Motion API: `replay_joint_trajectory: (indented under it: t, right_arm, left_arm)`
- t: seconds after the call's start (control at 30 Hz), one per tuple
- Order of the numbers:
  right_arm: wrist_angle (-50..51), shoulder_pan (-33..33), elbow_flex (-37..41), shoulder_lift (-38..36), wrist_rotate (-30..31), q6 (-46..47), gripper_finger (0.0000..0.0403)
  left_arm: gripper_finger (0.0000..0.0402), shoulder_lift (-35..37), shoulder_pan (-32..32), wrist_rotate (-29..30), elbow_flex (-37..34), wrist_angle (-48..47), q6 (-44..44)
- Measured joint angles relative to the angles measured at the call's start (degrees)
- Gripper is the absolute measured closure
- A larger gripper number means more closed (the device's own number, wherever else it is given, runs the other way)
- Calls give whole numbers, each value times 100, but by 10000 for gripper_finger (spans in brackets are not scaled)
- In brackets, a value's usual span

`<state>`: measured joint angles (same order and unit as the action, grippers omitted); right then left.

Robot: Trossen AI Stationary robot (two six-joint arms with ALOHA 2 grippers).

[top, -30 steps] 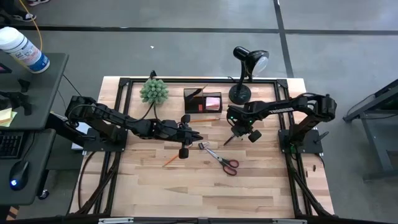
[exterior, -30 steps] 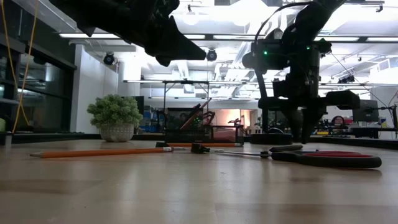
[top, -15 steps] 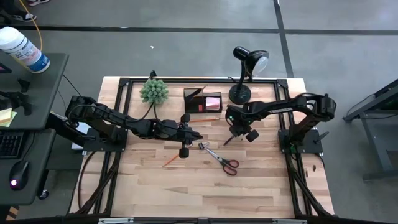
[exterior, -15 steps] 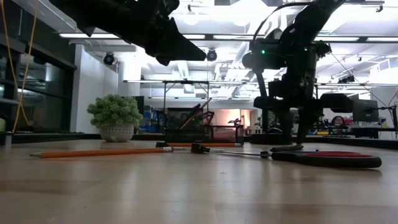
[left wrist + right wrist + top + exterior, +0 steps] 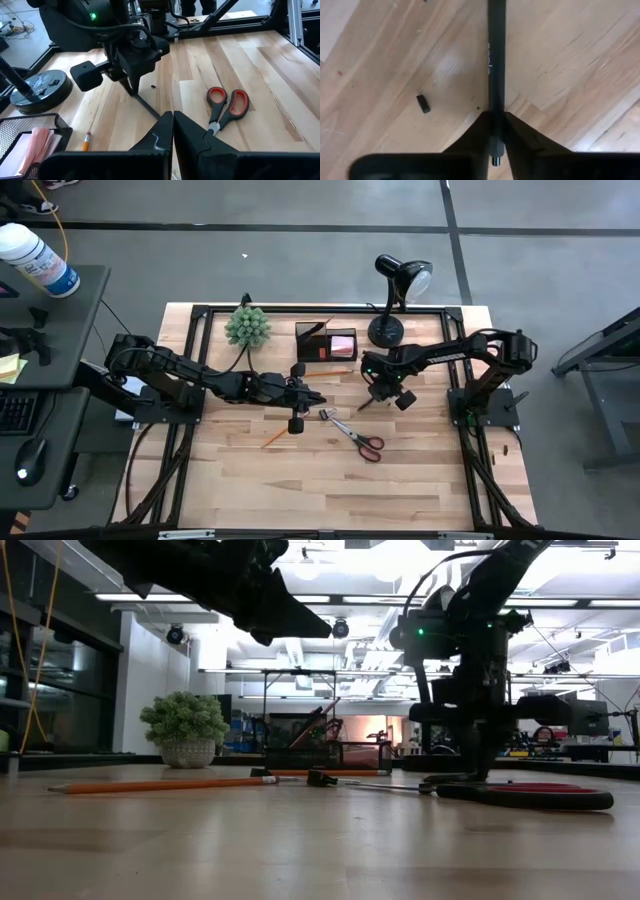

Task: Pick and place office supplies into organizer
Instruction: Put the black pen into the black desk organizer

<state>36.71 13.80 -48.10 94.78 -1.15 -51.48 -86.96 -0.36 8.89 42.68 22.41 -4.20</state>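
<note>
Farthest out on the left gripper's (image 5: pixel 318 402) outer side stands the green plant (image 5: pixel 247 326), at the table's (image 5: pixel 330 490) far edge, one of its kind. An orange pencil (image 5: pixel 272 438) lies on the wood just behind and below that gripper, clear of it. The left gripper itself hangs over the table's middle with its fingers pressed together on nothing.

Just ahead of its fingertips lie the scissors with red handles (image 5: pixel 357 436), one pair, blades toward the gripper. Beyond it, toward the far edge, sits the organizer (image 5: pixel 326 342), one black mesh caddy with a pink sticky-note pad (image 5: pixel 342 345) in its tray. A second orange pencil (image 5: pixel 328 368) lies flat just in front of the caddy, making two pencils on the wood.

The right gripper (image 5: pixel 495 132) is down at the table, its fingers pinched onto the thin black pen (image 5: pixel 496 60), which lies on the wood and runs out ahead between them. A tiny dark fleck (image 5: pixel 423 103) lies beside the pen. The black desk lamp (image 5: pixel 392 298) stands behind this gripper, one only.
</note>
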Motion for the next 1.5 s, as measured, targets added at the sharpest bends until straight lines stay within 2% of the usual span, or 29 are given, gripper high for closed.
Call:
replay_joint_trajectory:
  t: [0.07,0.53,0.77,0.97,1.17,1.23,1.33,1.43,1.5]
  right_arm:
    - [30,2,0,0,-2,3,385]
    - [140,9,-4,-180,277,680,385]
    - [268,9,-595,-315,455,1223,385]
    - [-379,111,-1320,-318,658,1685,385]
    - [-1716,666,-1815,-317,696,2614,386]
    - [-2093,882,-1930,-318,479,3145,386]
    - [-2370,1174,-2041,-317,-223,3857,386]
    - [-2534,1340,-2063,-317,-1062,4094,386]
    - [-2641,1349,-2063,-317,-1384,4102,386]
  left_arm:
    - [399,0,0,74,0,-4,-1]
    - [399,0,2,122,0,-2,11]
    - [399,0,2,72,0,5,73]
    - [399,0,2,-146,0,7,287]
    - [399,0,-2,-249,0,25,438]
    - [399,0,-2,-247,0,95,481]
    - [399,44,-2,-162,0,345,510]
    - [399,193,2,250,1,767,464]
    - [399,389,44,641,0,951,326]
